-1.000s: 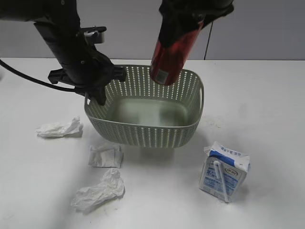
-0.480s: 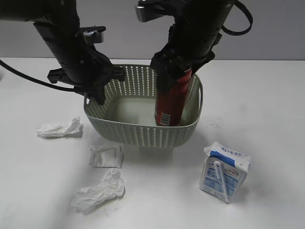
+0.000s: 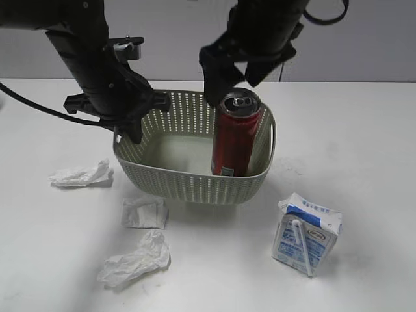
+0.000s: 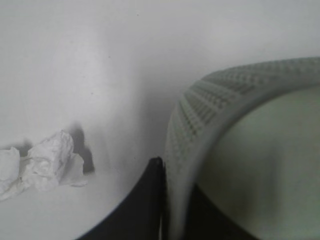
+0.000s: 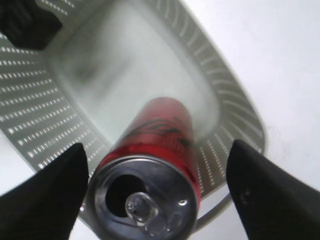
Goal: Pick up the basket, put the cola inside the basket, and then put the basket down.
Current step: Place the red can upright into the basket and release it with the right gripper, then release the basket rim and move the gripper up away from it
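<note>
The pale sage-green basket [image 3: 188, 179] is held up over the middle of the table. My left gripper [image 3: 133, 127] is shut on its left rim; the left wrist view shows the basket wall [image 4: 200, 115] pinched between the jaws [image 4: 172, 200]. The red cola can [image 3: 234, 136] stands upright inside the basket at its right end, silver top up. My right gripper [image 3: 237, 81] is open just above the can, its fingers apart from it. In the right wrist view the can [image 5: 150, 185] sits between the spread fingers [image 5: 157, 192], over the basket [image 5: 65, 100].
A blue-and-white drink carton with a straw [image 3: 305, 234] stands at the front right. Crumpled white tissues lie left and in front of the basket: one [image 3: 81, 174], one [image 3: 144, 212], one [image 3: 133, 260]. One tissue shows in the left wrist view [image 4: 40, 162].
My right gripper lowered the cola into the basket, let go of it, opened and rose above it. The left gripper kept its hold on the basket rim.
</note>
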{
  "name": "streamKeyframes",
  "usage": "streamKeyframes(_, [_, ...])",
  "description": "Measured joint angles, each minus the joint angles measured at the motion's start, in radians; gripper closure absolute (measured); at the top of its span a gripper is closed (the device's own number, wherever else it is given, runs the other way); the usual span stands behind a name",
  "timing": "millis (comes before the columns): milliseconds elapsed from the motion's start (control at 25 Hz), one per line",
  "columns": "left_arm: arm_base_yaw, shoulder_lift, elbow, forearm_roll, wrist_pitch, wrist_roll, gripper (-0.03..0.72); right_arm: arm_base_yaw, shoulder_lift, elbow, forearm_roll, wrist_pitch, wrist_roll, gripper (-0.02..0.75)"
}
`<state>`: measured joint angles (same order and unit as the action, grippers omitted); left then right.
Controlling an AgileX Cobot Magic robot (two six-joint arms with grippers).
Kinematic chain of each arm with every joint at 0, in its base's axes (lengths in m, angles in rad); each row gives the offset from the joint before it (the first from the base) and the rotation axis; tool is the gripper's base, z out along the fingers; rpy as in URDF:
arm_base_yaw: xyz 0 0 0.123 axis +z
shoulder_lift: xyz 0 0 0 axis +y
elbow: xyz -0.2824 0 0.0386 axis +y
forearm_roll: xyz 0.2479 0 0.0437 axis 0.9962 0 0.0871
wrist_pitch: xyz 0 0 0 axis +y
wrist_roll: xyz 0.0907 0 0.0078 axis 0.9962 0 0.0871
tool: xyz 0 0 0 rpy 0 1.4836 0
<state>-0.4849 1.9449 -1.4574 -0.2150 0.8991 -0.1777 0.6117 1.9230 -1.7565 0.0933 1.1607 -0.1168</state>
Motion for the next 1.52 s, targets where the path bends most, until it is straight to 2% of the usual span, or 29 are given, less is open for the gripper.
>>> streamKeyframes(160, [0.0,0.0,0.0,-0.012,0.012,0.0,0.684,-0.001,-0.035,-0.111,-0.008,-0.01,0.031,0.095])
streamKeyframes(320, [0.005,0.0,0.0,-0.021,0.021,0.0,0.684,-0.035,-0.083,-0.138,-0.093,-0.02,0.077,0.113])
streamKeyframes(480, [0.015,0.0,0.0,-0.024,0.012,-0.018,0.684,-0.169,-0.085,-0.114,-0.083,0.009,0.088,0.126])
streamKeyframes(680, [0.018,0.001,-0.001,-0.031,-0.014,-0.034,0.684,-0.377,-0.098,-0.071,-0.044,0.021,0.072,0.139])
streamKeyframes(840, [0.018,0.034,-0.031,-0.033,-0.025,-0.046,0.684,-0.525,-0.171,0.017,-0.034,0.022,0.056,0.142])
streamKeyframes(920, [0.018,0.074,-0.079,-0.034,-0.007,-0.048,0.683,-0.57,-0.234,0.099,-0.036,0.023,0.048,0.143])
streamKeyframes(1160, [0.02,0.175,-0.175,-0.057,-0.013,-0.052,0.676,-0.589,-0.536,0.417,-0.013,0.006,0.039,0.143])
streamKeyframes(1280, [0.02,0.203,-0.18,-0.075,-0.038,-0.052,0.608,-0.589,-0.707,0.575,0.006,-0.047,0.037,0.143])
streamKeyframes(1400, [0.02,0.226,-0.18,-0.091,-0.043,-0.053,0.426,-0.589,-0.877,0.714,0.009,-0.11,0.037,0.143])
streamKeyframes(1520, [0.02,0.23,-0.181,-0.104,-0.044,-0.046,0.186,-0.589,-1.025,0.842,0.011,-0.162,0.036,0.143])
